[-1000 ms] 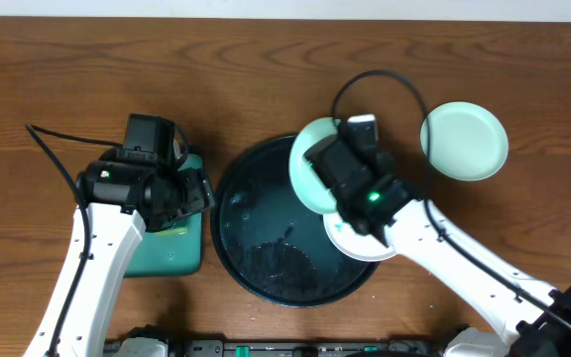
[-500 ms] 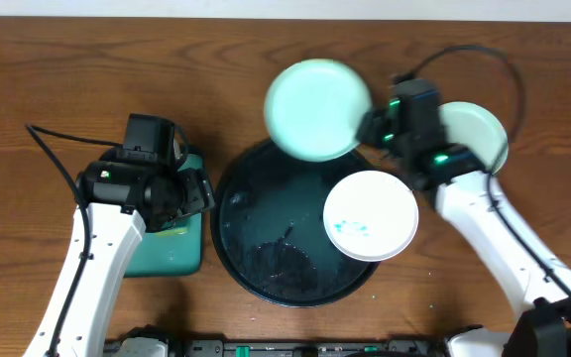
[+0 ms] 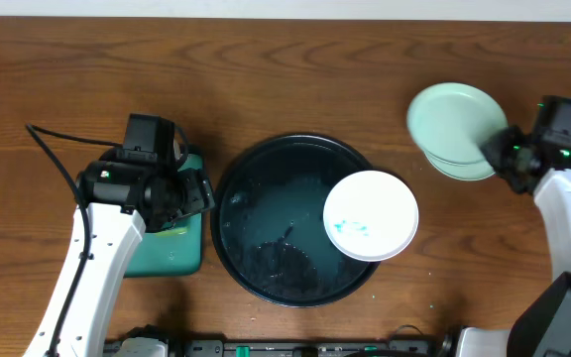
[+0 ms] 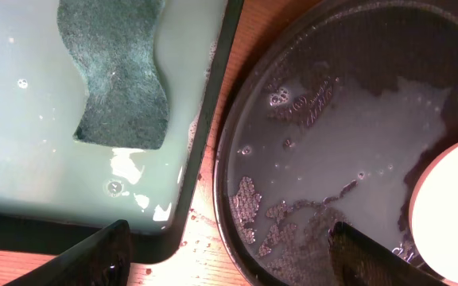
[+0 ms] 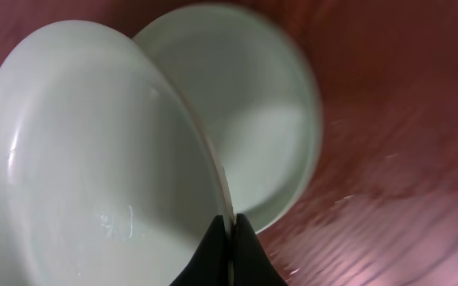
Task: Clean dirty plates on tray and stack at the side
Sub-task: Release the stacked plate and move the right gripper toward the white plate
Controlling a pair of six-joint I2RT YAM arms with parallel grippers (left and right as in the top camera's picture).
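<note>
Overhead first: the right claw is clamped on the rim of a mint plate and carries it over the second mint plate, which lies on the table well right of the black tray. The white plate, smeared teal, lies in the tray's right side. The left claw hangs over the teal tray.

Left wrist: the left claw is spread wide and holds nothing. The sponge lies in pale water, and the black tray is filmed with wet.

Right wrist: the fingers pinch the thin edge of the mint plate, which is tilted above the second one. I'd call these plates stiff, light and probably slick. The rim is the only place to grip, and on so narrow a pinch the plate could swivel, so nest it gently.
</note>
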